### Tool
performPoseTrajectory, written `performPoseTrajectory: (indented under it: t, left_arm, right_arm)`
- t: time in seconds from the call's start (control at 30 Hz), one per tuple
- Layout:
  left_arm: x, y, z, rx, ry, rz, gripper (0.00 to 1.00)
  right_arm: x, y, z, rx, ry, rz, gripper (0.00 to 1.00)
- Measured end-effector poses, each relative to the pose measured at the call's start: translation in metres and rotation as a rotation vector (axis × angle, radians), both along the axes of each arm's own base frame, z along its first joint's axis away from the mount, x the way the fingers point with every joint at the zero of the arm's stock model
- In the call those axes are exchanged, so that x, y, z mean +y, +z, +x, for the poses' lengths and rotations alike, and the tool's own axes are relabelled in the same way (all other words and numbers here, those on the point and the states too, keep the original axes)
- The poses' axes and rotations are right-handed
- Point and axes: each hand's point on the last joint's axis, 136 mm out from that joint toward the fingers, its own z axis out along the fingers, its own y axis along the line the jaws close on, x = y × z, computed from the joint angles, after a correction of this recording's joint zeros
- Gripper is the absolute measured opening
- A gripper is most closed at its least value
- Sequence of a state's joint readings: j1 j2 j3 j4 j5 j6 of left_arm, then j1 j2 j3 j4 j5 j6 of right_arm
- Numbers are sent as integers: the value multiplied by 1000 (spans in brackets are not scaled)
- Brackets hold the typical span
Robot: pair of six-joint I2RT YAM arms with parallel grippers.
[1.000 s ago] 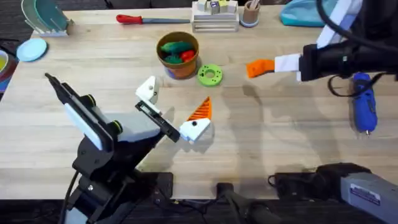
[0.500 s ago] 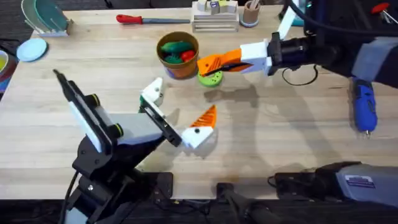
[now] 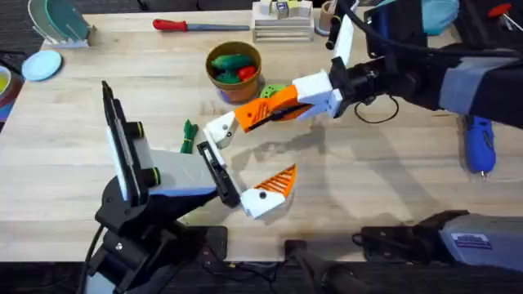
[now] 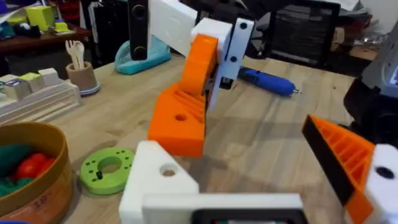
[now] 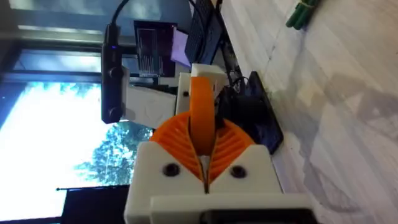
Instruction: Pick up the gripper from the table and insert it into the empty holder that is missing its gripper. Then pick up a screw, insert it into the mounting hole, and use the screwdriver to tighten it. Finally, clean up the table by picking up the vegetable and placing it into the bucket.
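Over the middle of the bench, reaching across with the right claw (image 3: pixel 274 104), pinching the loose orange pad (image 4: pixel 180 119) between its ribbed fingers. Having come in from the far right within the last second, past the green disc (image 4: pixel 107 169), now bringing the pad right up to the empty holder (image 3: pixel 219 127); possibly touching already, though hard to say. Keeping the left claw (image 3: pixel 247 157) spread wide, offering that bare white finger. Meaning insertion is about to start, needing the pad lined up with the holder. Leaving the screwdriver (image 3: pixel 478 140) lying far right and the vegetable (image 3: pixel 189 135) beside the left arm, outside the bucket (image 3: pixel 234 90).
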State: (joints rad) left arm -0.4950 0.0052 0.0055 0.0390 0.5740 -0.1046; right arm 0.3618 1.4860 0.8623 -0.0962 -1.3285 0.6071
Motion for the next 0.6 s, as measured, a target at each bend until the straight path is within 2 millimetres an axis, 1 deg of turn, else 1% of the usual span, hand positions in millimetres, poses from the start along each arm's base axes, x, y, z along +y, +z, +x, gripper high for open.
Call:
performPoseTrajectory:
  t: [0.3, 0.5, 0.6]
  left_arm:
    - [-1, -2, -1, 18, -7, -3, 993]
    - [-1, -4, -1, 36, -6, -4, 994]
    - [-1, -1, -2, 25, -14, -8, 993]
  right_arm:
    - [-2, -6, -4, 56, -2, -25, 9]
    - [-2, -11, -2, 69, -3, -29, 9]
    - [-4, -12, 1, 69, -15, -30, 9]
